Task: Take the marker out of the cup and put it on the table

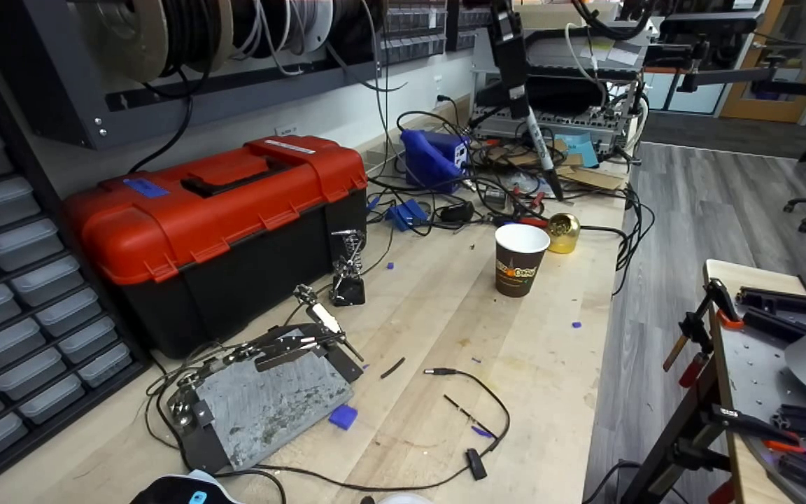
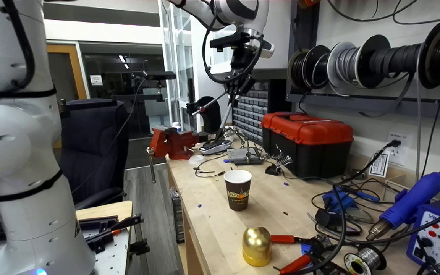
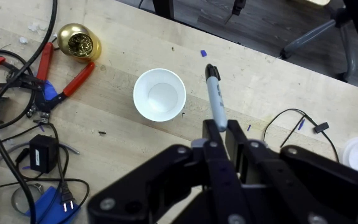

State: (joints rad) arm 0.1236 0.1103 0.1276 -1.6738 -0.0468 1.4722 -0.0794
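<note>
The marker [image 3: 216, 98] is a slim grey pen with a black cap. My gripper [image 3: 222, 125] is shut on its plain end, and the capped end points away from the fingers. In both exterior views the marker [image 1: 537, 143] [image 2: 225, 116] hangs tilted, cap down, in the air above the table [image 1: 445, 322]. The cup [image 1: 517, 269] stands upright on the table, brown with a white rim and inside. It also shows in an exterior view [image 2: 238, 194]. In the wrist view the cup [image 3: 141, 96] is seen from above, empty, with the marker apart from it to the right.
A gold tip cleaner [image 3: 93, 46] and red-handled pliers [image 3: 79, 79] lie near the cup. A red-and-black toolbox [image 1: 235, 238] stands along the wall. Black cables [image 3: 14, 168], a blue hot-air tool [image 2: 414, 202], a helping-hands stand [image 1: 270, 399] and a red vise [image 2: 174, 143] are on the table.
</note>
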